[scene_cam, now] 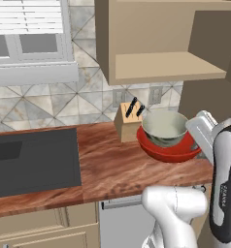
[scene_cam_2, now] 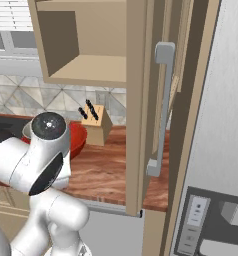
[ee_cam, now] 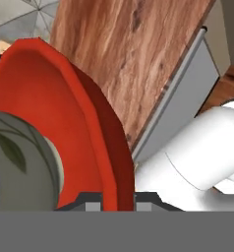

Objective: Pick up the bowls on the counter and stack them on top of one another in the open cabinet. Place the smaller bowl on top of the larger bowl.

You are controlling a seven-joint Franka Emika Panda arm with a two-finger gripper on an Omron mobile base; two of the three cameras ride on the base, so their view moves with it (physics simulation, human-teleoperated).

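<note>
Small pale grey-green bowl (scene_cam: 164,128) sits nested upright, mouth up, in the wide glossy red bowl (scene_cam: 168,150) on the wood-grain table (scene_cam: 112,167), beside a knife block (scene_cam: 128,123). Jaws straddle the red rim (ee_cam: 120,187), apparently gripping it; closure unclear. Rigid, slippery, probably breakable; round, no long axis. Beige cabinet shelf (scene_cam: 168,65) above.

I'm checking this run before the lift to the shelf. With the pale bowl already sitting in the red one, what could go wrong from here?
1. The smaller bowl sits loose in the larger bowl; tilting during a lift could slide it out.
2. The tool straddles only the red rim, so the load may sag or slip.
3. The knife block stands close beside the bowls and could be knocked, and the open cabinet shelf edge could catch the rim.
</note>
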